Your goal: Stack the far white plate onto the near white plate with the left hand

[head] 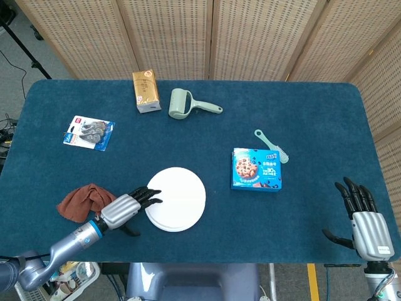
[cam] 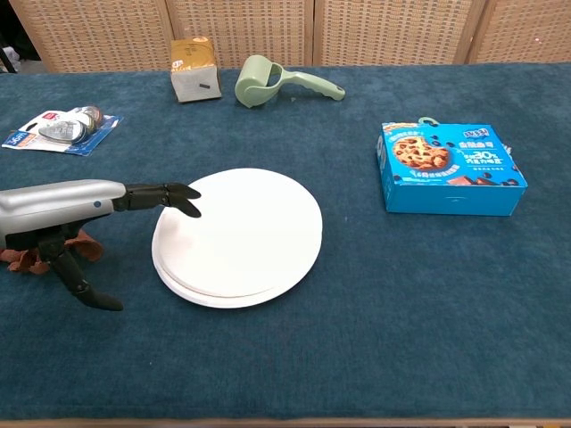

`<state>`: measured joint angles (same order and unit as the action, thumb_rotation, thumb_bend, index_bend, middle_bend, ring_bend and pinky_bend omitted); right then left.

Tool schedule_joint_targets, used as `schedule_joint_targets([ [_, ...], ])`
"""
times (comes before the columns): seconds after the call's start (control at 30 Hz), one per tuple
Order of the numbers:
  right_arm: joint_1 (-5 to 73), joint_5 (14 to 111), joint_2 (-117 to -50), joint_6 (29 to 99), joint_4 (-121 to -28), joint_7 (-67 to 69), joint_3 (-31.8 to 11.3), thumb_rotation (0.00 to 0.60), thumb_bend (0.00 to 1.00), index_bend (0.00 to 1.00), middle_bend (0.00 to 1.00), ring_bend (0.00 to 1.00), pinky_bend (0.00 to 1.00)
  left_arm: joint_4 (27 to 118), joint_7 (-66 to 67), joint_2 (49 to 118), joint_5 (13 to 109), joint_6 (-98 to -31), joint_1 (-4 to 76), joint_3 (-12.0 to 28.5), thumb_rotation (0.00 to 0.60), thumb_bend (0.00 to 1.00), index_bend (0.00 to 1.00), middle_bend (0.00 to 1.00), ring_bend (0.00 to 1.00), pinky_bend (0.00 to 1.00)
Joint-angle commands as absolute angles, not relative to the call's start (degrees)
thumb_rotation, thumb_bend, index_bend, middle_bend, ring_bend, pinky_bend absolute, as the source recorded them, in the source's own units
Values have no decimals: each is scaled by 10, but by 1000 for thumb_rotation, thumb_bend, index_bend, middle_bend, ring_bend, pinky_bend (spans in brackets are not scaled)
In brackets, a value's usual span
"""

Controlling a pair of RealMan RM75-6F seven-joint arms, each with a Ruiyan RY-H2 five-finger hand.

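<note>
Two white plates (head: 178,198) (cam: 241,234) lie stacked near the front middle of the blue table, the upper one shifted slightly toward the back right. My left hand (head: 126,207) (cam: 80,214) is at the stack's left edge, flat, with its fingertips (cam: 183,198) over the rim and its thumb pointing down beside it; it holds nothing. My right hand (head: 362,221) stays at the table's front right corner, fingers spread and empty.
A brown cloth (head: 81,200) lies just left of my left hand. A blue cookie box (head: 257,169) and a teal brush (head: 272,145) sit to the right. At the back are a brown carton (head: 145,91), a green roller (head: 188,104) and a blister pack (head: 89,132).
</note>
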<state>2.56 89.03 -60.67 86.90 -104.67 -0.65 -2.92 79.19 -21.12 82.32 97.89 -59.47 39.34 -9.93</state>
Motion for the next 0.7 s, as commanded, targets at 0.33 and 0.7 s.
schedule_joint_targets([
  [0.33,26,890,-607,869,-1046,-6,-29,600,0,0,0,0,0,829,-179,824,946,-528,420,-84,600,98,143,0,0,0],
  [0.7,25,892,-608,870,-1047,-10,-27,600,0,0,0,0,0,865,-164,808,930,-480,438,-84,600,98,158,0,0,0],
])
